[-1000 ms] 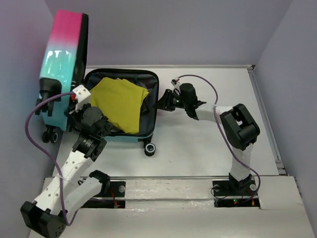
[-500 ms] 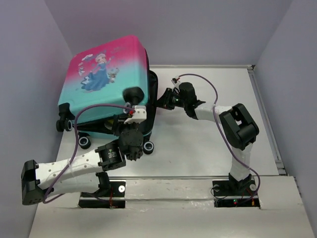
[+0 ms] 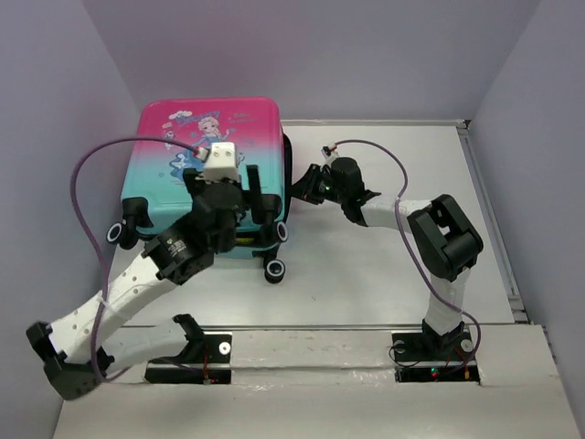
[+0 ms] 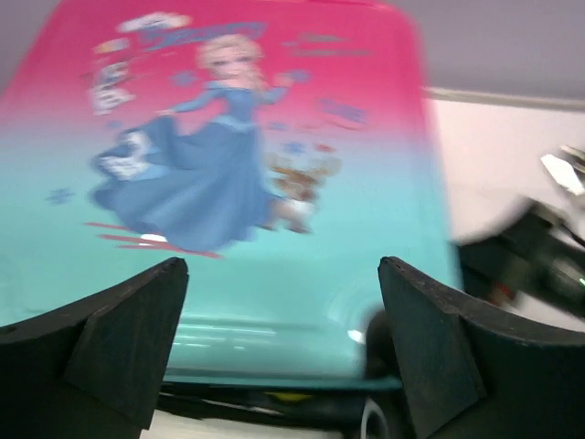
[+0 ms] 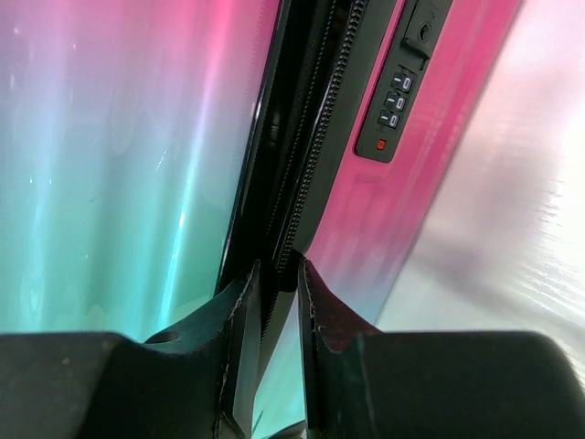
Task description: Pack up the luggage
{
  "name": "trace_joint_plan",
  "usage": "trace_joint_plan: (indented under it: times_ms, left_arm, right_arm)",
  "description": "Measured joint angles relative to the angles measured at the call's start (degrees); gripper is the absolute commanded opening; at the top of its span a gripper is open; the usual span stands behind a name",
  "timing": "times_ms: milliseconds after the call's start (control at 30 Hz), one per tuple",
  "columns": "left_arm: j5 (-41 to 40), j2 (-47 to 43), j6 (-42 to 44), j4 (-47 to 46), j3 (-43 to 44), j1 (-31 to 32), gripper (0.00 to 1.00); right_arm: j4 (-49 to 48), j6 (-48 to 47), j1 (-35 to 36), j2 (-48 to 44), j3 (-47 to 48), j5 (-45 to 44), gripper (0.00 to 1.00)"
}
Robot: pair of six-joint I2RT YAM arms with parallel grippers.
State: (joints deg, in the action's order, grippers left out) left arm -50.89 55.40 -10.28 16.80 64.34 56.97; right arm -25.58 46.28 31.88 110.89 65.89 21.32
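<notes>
The luggage lies flat at the back left of the table with its lid down and the princess print facing up. My left gripper hovers open over the teal near edge of the lid, holding nothing. In the left wrist view its fingers frame that edge, and a sliver of yellow shows in the seam below. My right gripper is at the case's right side. In the right wrist view it is shut on the black zippered rim between the two shells.
A combination lock sits on the pink shell beside the zipper. Black wheels stick out at the case's near side. The white table is bordered by purple walls and a raised strip on the right.
The lid has swung down from upright to closed over the yellow cloth. My left gripper has opened wide and moved over the lid. The right gripper has stayed on the rim.
</notes>
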Motion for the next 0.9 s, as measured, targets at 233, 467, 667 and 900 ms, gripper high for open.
trace_joint_plan:
  times_ms: [233, 467, 667, 900]
  left_arm:
    - [25.6, 3.6, -4.7, 2.4, 3.0, -43.9, 0.99]
    - [38.9, 4.1, -7.2, 2.2, 3.7, -56.5, 0.99]
    - [41.5, 5.7, -8.8, 0.8, 3.7, -60.9, 0.99]
    - [43.6, 13.6, -11.0, -2.1, 4.2, -65.8, 0.99]
  right_arm:
    - [0.4, -3.3, -1.4, -2.7, -3.1, -0.5, 0.07]
    - [4.9, -8.0, -8.7, -7.7, -7.4, 8.0, 0.27]
    - [12.9, -15.0, -15.0, -12.4, -8.2, 7.0, 0.75]
    - [18.1, -17.9, -21.1, -21.2, -11.4, 1.9, 0.07]
